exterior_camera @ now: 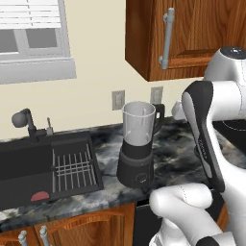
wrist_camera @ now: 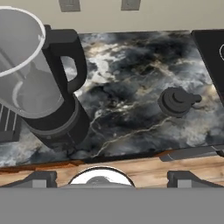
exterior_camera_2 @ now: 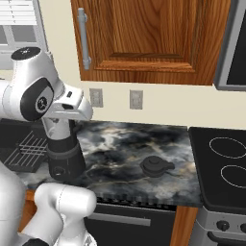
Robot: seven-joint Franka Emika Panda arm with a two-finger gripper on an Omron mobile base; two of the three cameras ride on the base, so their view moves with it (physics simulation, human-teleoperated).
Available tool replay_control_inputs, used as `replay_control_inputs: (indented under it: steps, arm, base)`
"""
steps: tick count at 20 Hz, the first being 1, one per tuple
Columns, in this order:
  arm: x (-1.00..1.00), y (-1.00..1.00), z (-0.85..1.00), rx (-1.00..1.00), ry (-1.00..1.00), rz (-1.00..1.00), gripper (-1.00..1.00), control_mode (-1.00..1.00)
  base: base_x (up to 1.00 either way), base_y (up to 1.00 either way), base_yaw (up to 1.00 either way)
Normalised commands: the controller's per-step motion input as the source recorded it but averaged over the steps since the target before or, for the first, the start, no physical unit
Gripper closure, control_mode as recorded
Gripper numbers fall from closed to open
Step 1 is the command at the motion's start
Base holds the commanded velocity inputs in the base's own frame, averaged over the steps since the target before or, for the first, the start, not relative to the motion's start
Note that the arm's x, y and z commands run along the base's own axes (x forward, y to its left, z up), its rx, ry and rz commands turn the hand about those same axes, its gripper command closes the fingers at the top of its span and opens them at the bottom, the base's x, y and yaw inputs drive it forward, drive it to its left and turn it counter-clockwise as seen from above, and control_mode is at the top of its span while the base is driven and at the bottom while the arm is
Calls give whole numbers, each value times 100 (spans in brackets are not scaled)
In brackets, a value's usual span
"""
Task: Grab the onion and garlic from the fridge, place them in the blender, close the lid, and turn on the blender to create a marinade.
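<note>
The blender stands on the dark marble counter, a clear jar with a black handle on a black base, with no cap on its rim. In the hand view the blender is at the left, seen from above. The lid, a black domed cap, lies on the counter to its right, also seen as the lid near the stove. My gripper hovers above the counter's front edge, between blender and lid, open and holding nothing. The onion, garlic and fridge are out of view.
A black sink with a wire rack and a faucet lies left of the blender. A stove borders the counter on the right. Wooden wall cabinets hang overhead. Bare counter lies between blender and lid.
</note>
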Motion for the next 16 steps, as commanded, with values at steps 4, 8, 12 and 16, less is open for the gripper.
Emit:
replay_control_inputs:
  steps: [4, 8, 12, 16]
  arm:
    - [-8, 0, 0, 0, 0, 0, -100, -100]
    - [0, 0, 0, 0, 0, 0, -100, 100]
    - [0, 0, 0, 0, 0, 0, -100, 100]
    - [0, 0, 0, 0, 0, 0, -100, 100]
  base:
    - [0, 0, 0]
    - [-51, -12, -4]
    - [-76, -46, -18]
    - [-62, -84, -18]
